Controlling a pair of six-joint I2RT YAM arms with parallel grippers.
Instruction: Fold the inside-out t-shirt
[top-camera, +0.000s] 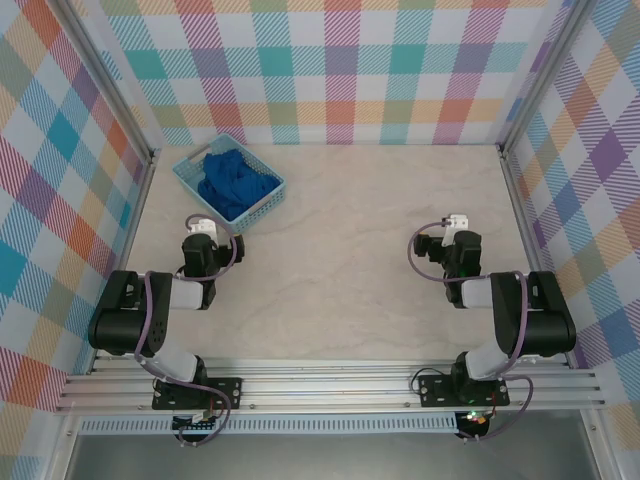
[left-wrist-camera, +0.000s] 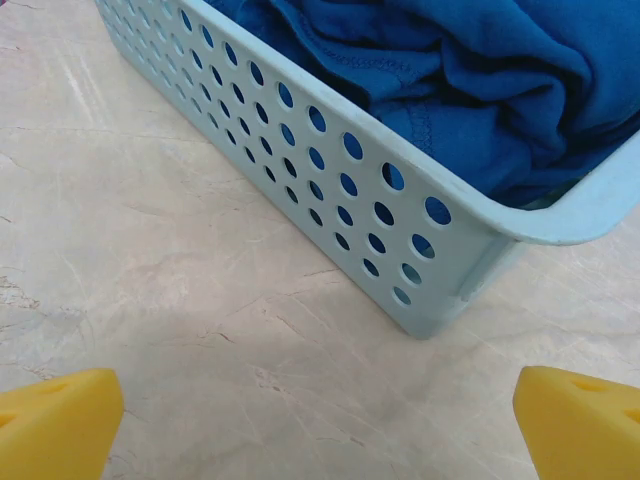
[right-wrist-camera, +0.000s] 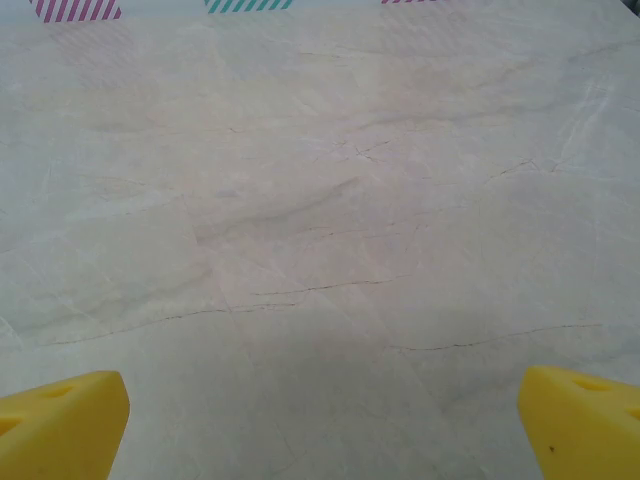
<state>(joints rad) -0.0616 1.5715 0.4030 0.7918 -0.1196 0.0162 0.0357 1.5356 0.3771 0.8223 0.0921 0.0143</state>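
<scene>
Checked cloth walls (top-camera: 340, 70) box in a pale marbled desk (top-camera: 340, 260) on three sides. Seen from overhead, the inside-out t-shirt (top-camera: 232, 180) lies bunched in a light blue basket (left-wrist-camera: 330, 190) toward eleven o'clock on the desk. My left claw (left-wrist-camera: 320, 430) hangs just short of the basket's near corner, spread wide and empty. The right claw (right-wrist-camera: 320, 430), equally spread and empty, hovers over bare desk around three o'clock. As I judge it, the first job is getting the shirt out. I'd come down over the rim, pinch a high fold rather than a deep wad, and lift straight so the basket doesn't tag along. Centre through five o'clock offers open room for spreading, while the left side rail (top-camera: 140, 200) crowds the basket at its nine o'clock.
</scene>
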